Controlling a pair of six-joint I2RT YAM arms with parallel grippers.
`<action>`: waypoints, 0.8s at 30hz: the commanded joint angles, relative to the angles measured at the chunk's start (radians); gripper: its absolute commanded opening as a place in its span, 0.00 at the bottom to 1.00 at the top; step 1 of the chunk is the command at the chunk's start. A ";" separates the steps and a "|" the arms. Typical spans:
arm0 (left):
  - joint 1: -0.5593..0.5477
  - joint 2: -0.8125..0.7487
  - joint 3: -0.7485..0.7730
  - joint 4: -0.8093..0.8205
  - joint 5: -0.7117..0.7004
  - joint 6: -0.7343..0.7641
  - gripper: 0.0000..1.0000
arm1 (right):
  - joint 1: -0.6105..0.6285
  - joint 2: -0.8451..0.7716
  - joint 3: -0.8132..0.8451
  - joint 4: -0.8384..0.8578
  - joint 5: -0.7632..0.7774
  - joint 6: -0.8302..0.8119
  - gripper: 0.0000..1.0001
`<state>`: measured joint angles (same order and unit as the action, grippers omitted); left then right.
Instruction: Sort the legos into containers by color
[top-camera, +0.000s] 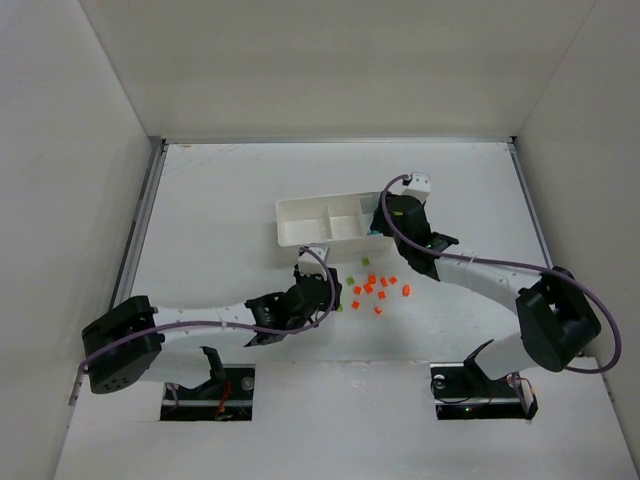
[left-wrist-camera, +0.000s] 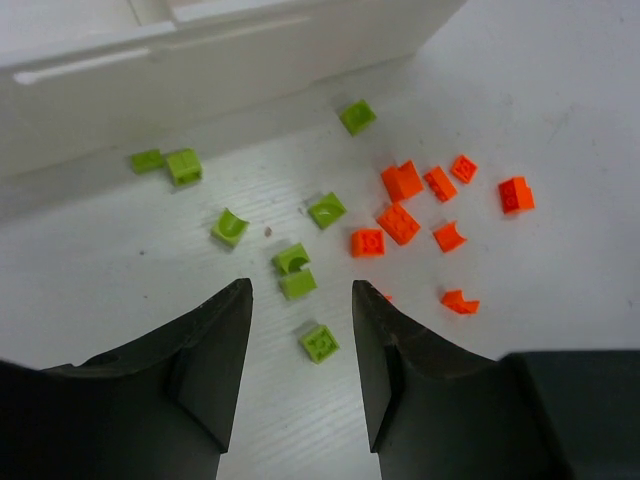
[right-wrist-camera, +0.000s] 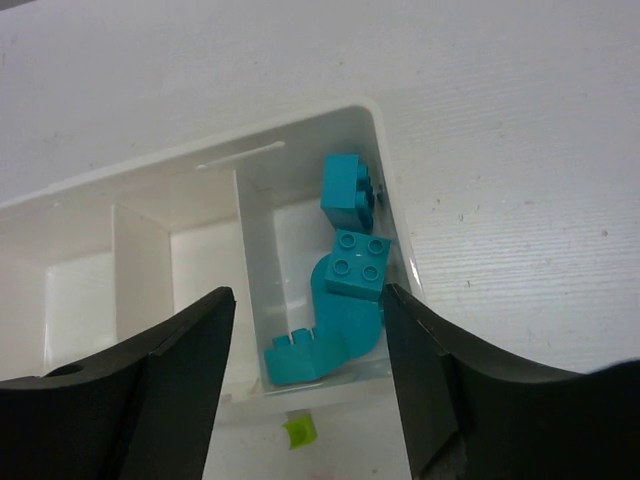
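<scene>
The white three-compartment tray (top-camera: 300, 222) lies mid-table. My right gripper (right-wrist-camera: 308, 375) is open and empty above its right compartment, where several teal bricks (right-wrist-camera: 345, 290) lie; it hovers over the tray's right end (top-camera: 395, 218) in the top view. My left gripper (left-wrist-camera: 300, 345) is open, low over the table, with a lime green brick (left-wrist-camera: 319, 342) below its fingers, untouched. Several other lime bricks (left-wrist-camera: 296, 270) lie ahead of it, and several orange-red bricks (left-wrist-camera: 398, 222) lie to the right. The orange cluster (top-camera: 375, 289) sits in front of the tray.
The tray's near wall (left-wrist-camera: 200, 70) stands just beyond the lime bricks. The tray's left and middle compartments (right-wrist-camera: 135, 270) look empty. White enclosure walls ring the table.
</scene>
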<state>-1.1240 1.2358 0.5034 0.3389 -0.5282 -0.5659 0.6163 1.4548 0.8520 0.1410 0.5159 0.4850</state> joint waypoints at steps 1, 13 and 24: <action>-0.064 0.020 0.003 -0.005 -0.024 -0.022 0.41 | 0.022 -0.053 0.024 0.017 0.038 -0.013 0.62; -0.164 0.162 -0.008 0.009 -0.098 -0.100 0.37 | 0.271 -0.346 -0.309 -0.156 0.133 0.251 0.35; -0.144 0.269 0.010 0.097 -0.056 -0.081 0.36 | 0.374 -0.387 -0.367 -0.288 0.176 0.417 0.51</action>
<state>-1.2743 1.4879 0.5034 0.3790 -0.5865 -0.6479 0.9779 1.0866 0.4931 -0.1078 0.6552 0.8253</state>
